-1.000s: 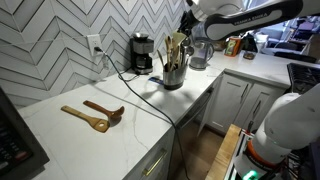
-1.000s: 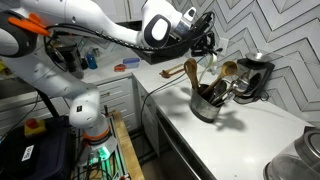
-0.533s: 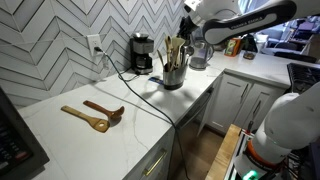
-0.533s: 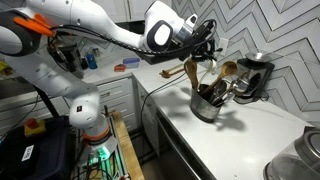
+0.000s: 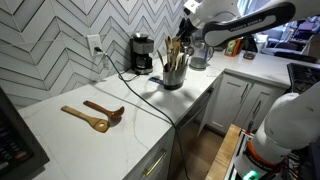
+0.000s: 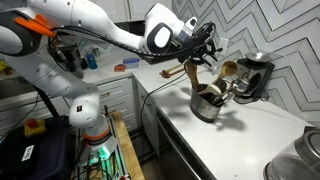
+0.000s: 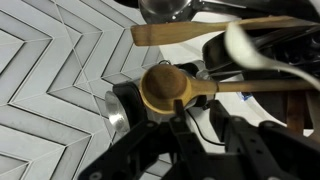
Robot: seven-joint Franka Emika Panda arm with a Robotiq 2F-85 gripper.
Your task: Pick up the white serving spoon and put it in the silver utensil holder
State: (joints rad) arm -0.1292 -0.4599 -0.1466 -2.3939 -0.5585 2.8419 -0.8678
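Observation:
The silver utensil holder (image 5: 173,74) stands on the white counter with wooden handles sticking out; it also shows in an exterior view (image 6: 207,104). My gripper (image 5: 187,30) hangs just above it, and shows in an exterior view (image 6: 206,45) too. In the wrist view my gripper (image 7: 198,115) is open, with only counter and a black cable between the fingers. The white serving spoon (image 7: 262,52) shows as a pale curved shape among the utensils at the holder's dark mouth, apart from my fingers. A round wooden spoon bowl (image 7: 165,88) lies just beyond my fingertips.
Two brown wooden spoons (image 5: 95,115) lie on the counter away from the holder. A black coffee maker (image 5: 142,52) and a shiny kettle (image 5: 198,55) stand beside the holder. A black cable (image 5: 140,82) runs across the counter. The chevron-tiled wall is close behind.
My gripper has shifted slightly above the holder; the white spoon has dropped lower into the holder.

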